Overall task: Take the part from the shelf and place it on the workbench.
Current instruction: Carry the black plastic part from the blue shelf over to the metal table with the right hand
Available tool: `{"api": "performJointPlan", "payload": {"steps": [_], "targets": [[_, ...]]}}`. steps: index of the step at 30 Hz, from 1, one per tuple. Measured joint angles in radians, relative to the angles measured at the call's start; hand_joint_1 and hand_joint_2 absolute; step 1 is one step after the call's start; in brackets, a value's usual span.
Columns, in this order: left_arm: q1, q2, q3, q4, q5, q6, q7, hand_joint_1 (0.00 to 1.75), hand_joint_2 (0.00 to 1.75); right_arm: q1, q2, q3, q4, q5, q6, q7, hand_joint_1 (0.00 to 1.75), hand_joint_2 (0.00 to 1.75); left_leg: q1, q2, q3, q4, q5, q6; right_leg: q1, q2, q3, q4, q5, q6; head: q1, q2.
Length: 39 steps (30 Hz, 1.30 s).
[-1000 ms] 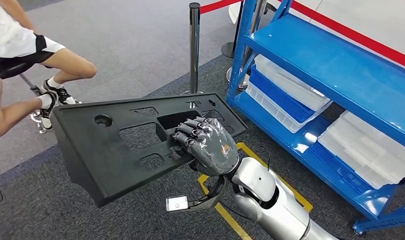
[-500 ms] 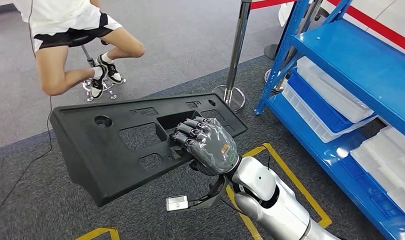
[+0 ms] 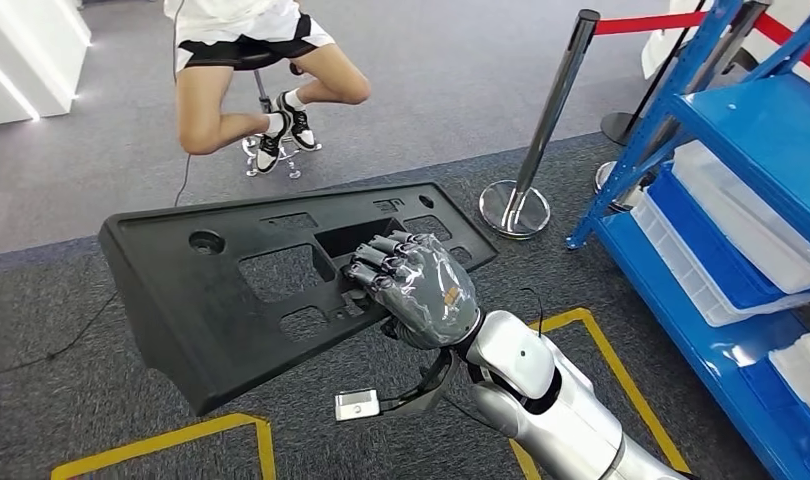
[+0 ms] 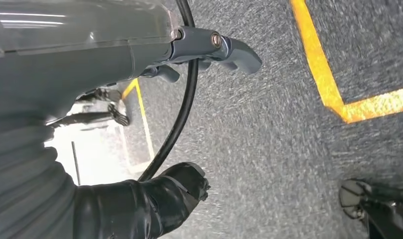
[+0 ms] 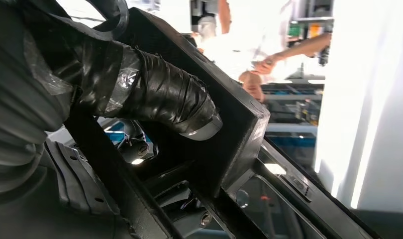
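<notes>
Note your right hand (image 3: 413, 290) gripping the black panel (image 3: 241, 290) by a cutout edge, blue shelf (image 3: 751, 190) well apart.

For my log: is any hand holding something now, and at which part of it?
The right hand grips the black panel part by the edge of a rectangular cutout near its middle. The left hand holds nothing.
</notes>
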Motion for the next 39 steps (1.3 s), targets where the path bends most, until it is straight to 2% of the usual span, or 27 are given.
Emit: {"api": "performJointPlan", "payload": {"steps": [1,2,4,6,8,10,11,12,13,15,17,19,20,21,23,24,25,26,27,28,30,32,34,35,37,38,39], "targets": [[0.000,0.001,0.000,0.000,-0.007,0.007,-0.008,0.00,1.75,-0.001,0.000,0.000,-0.001,0.000,0.001,0.002,1.75,1.75,0.002,-0.012,-0.006,0.001,0.004,-0.006,0.001,0.016,0.014,-0.032,0.006,-0.002,0.000,0.000],[0.000,0.002,-0.001,0.000,-0.011,0.012,-0.015,0.00,1.75,-0.002,-0.001,0.000,-0.002,0.000,0.002,0.005,1.75,1.75,0.004,-0.023,-0.012,0.002,0.009,-0.012,0.003,0.018,0.015,-0.037,0.005,-0.002,0.000,0.000],[0.003,0.004,-0.001,0.000,-0.017,0.017,-0.023,0.00,1.75,-0.004,-0.002,0.000,-0.005,0.000,0.007,0.008,1.75,1.75,0.008,-0.038,-0.021,0.003,0.015,-0.023,0.002,-0.006,0.013,-0.044,0.012,-0.008,0.000,0.000],[0.005,0.006,-0.001,0.000,-0.019,0.019,-0.026,0.00,1.75,-0.008,-0.001,0.000,-0.007,0.000,0.012,0.009,1.75,1.75,0.004,-0.002,-0.041,0.041,-0.013,-0.031,-0.001,-0.033,0.015,-0.053,0.020,-0.018,-0.002,0.000],[0.004,0.007,-0.002,0.000,-0.021,0.020,-0.030,0.00,1.75,-0.011,-0.001,0.000,-0.008,0.000,0.015,0.009,1.75,1.75,0.004,0.055,-0.090,0.154,-0.078,-0.037,0.001,-0.061,0.012,-0.057,0.025,-0.024,-0.004,0.000],[0.003,0.006,-0.003,0.000,-0.025,0.018,-0.039,0.00,1.75,-0.012,-0.002,0.000,-0.009,-0.002,0.018,0.009,1.75,1.75,0.007,0.076,-0.134,0.261,-0.120,-0.042,0.005,-0.091,0.006,-0.054,0.026,-0.025,-0.004,0.000],[0.003,0.006,-0.003,0.000,-0.027,0.012,-0.048,0.00,1.75,-0.012,-0.002,0.000,-0.009,-0.003,0.022,0.009,1.75,1.75,0.008,0.080,-0.133,0.270,-0.116,-0.043,0.006,-0.106,0.004,-0.052,0.025,-0.025,-0.004,0.000],[0.004,0.006,-0.004,0.000,-0.030,0.002,-0.064,0.00,1.75,-0.013,-0.003,0.000,-0.009,-0.005,0.026,0.008,1.75,1.75,0.008,0.085,-0.111,0.239,-0.096,-0.042,0.008,-0.120,0.003,-0.050,0.025,-0.025,-0.004,0.000],[0.005,0.007,-0.006,0.000,-0.033,-0.011,-0.086,0.00,1.75,-0.014,-0.003,0.000,-0.009,-0.008,0.029,0.007,1.75,1.75,0.007,0.097,-0.073,0.174,-0.065,-0.038,0.008,-0.133,0.003,-0.049,0.024,-0.025,-0.004,0.000],[0.004,0.007,-0.014,0.000,-0.042,-0.035,-0.140,0.00,1.75,-0.018,-0.003,-0.001,-0.009,-0.013,0.033,0.006,1.75,1.75,-0.005,0.143,0.001,0.042,-0.029,-0.024,0.011,-0.156,0.003,-0.048,0.022,-0.021,-0.004,0.000],[0.003,0.006,-0.024,0.000,-0.051,-0.044,-0.183,0.00,1.75,-0.021,-0.004,-0.002,-0.008,-0.015,0.034,0.005,1.75,1.75,-0.017,0.162,0.021,-0.007,-0.024,-0.012,0.014,-0.177,0.002,-0.048,0.022,-0.015,-0.004,0.000],[0.003,0.003,-0.029,0.000,-0.050,-0.044,-0.190,0.00,1.75,-0.024,-0.004,-0.003,-0.008,-0.015,0.036,0.003,1.75,1.75,-0.015,0.139,0.019,-0.016,-0.015,-0.004,0.015,-0.189,0.003,-0.047,0.021,-0.006,-0.004,0.000],[0.003,0.001,-0.030,0.001,-0.045,-0.046,-0.183,0.00,1.75,-0.026,-0.004,-0.003,-0.008,-0.015,0.037,0.001,1.75,1.75,-0.011,0.129,0.020,-0.022,-0.010,0.000,0.013,-0.174,0.001,-0.039,0.013,-0.001,-0.004,0.000],[0.003,-0.001,-0.030,0.001,-0.040,-0.049,-0.175,0.00,1.75,-0.027,-0.004,-0.004,-0.008,-0.015,0.038,-0.001,1.75,1.75,-0.007,0.120,0.021,-0.028,-0.004,0.005,0.011,-0.147,-0.008,-0.015,-0.005,0.004,-0.004,0.000],[0.000,-0.003,-0.030,0.001,-0.033,-0.053,-0.164,0.00,1.75,-0.027,-0.007,-0.005,-0.006,-0.015,0.039,-0.005,1.75,1.75,-0.003,0.100,0.019,-0.033,0.003,0.012,0.007,-0.087,-0.055,0.095,-0.070,0.010,-0.004,0.000],[0.000,-0.003,-0.030,0.001,-0.031,-0.054,-0.162,0.00,1.75,-0.026,-0.009,-0.006,-0.005,-0.015,0.040,-0.006,1.75,1.75,-0.003,0.088,0.015,-0.031,0.005,0.014,0.005,-0.075,-0.086,0.163,-0.102,0.012,-0.004,0.000],[-0.001,-0.003,-0.030,0.001,-0.030,-0.054,-0.161,0.00,1.75,-0.024,-0.011,-0.007,-0.003,-0.015,0.042,-0.007,1.75,1.75,-0.003,0.075,0.012,-0.029,0.007,0.014,0.004,-0.071,-0.109,0.214,-0.118,0.014,-0.004,0.000],[-0.001,-0.004,-0.029,0.001,-0.030,-0.054,-0.160,0.00,1.75,-0.023,-0.013,-0.008,-0.002,-0.015,0.042,-0.008,1.75,1.75,-0.002,0.060,0.008,-0.026,0.008,0.013,0.002,-0.070,-0.118,0.233,-0.115,0.016,-0.004,0.000],[-0.001,-0.004,-0.029,0.001,-0.029,-0.054,-0.159,0.00,1.75,-0.023,-0.013,-0.009,-0.002,-0.015,0.043,-0.008,1.75,1.75,-0.001,0.045,0.006,-0.021,0.009,0.012,-0.001,-0.068,-0.106,0.212,-0.093,0.017,-0.004,0.000],[-0.001,-0.004,-0.029,0.001,-0.029,-0.054,-0.159,0.00,1.75,-0.023,-0.013,-0.009,-0.001,-0.015,0.043,-0.008,1.75,1.75,0.000,0.030,0.003,-0.015,0.008,0.010,-0.005,-0.061,-0.077,0.155,-0.057,0.019,-0.004,0.000],[-0.001,-0.005,-0.029,0.001,-0.029,-0.054,-0.158,0.00,1.75,-0.024,-0.014,-0.010,-0.001,-0.015,0.043,-0.008,1.75,1.75,0.002,0.003,-0.008,0.003,0.005,0.001,-0.014,-0.015,-0.017,0.032,-0.009,0.021,-0.004,0.000],[-0.002,-0.006,-0.029,0.001,-0.029,-0.054,-0.156,0.00,1.75,-0.025,-0.014,-0.011,0.001,-0.015,0.043,-0.008,1.75,1.75,0.004,-0.019,-0.024,0.013,0.008,-0.013,-0.015,0.017,0.001,-0.016,-0.003,0.019,-0.004,0.000],[0.002,-0.006,-0.029,0.001,-0.029,-0.054,-0.156,0.00,1.75,-0.026,-0.014,-0.011,0.001,-0.015,0.043,-0.008,1.75,1.75,0.008,-0.039,-0.035,0.010,0.016,-0.028,-0.011,0.001,-0.002,-0.020,0.003,0.009,-0.004,0.000],[0.005,-0.006,-0.030,0.001,-0.028,-0.055,-0.155,0.00,1.75,-0.028,-0.014,-0.012,0.001,-0.015,0.043,-0.008,1.75,1.75,0.008,-0.030,-0.041,0.015,0.014,-0.033,-0.011,-0.011,-0.002,-0.024,0.007,0.001,-0.005,0.000],[0.005,-0.008,-0.030,0.001,-0.025,-0.063,-0.153,0.00,1.75,-0.031,-0.014,-0.013,0.001,-0.015,0.043,-0.007,1.75,1.75,0.007,0.022,-0.070,0.073,-0.024,-0.040,-0.013,-0.039,-0.001,-0.034,0.015,-0.012,-0.007,0.000],[0.004,-0.009,-0.029,0.002,-0.023,-0.071,-0.152,0.00,1.75,-0.031,-0.014,-0.013,0.002,-0.015,0.043,-0.007,1.75,1.75,0.007,0.053,-0.095,0.130,-0.057,-0.043,-0.009,-0.053,-0.002,-0.035,0.017,-0.015,-0.008,0.000],[0.002,-0.010,-0.029,0.002,-0.021,-0.081,-0.151,0.00,1.75,-0.031,-0.014,-0.014,0.002,-0.015,0.043,-0.007,1.75,1.75,0.008,0.069,-0.123,0.195,-0.088,-0.046,-0.006,-0.068,-0.004,-0.035,0.017,-0.017,-0.009,0.000]]}}
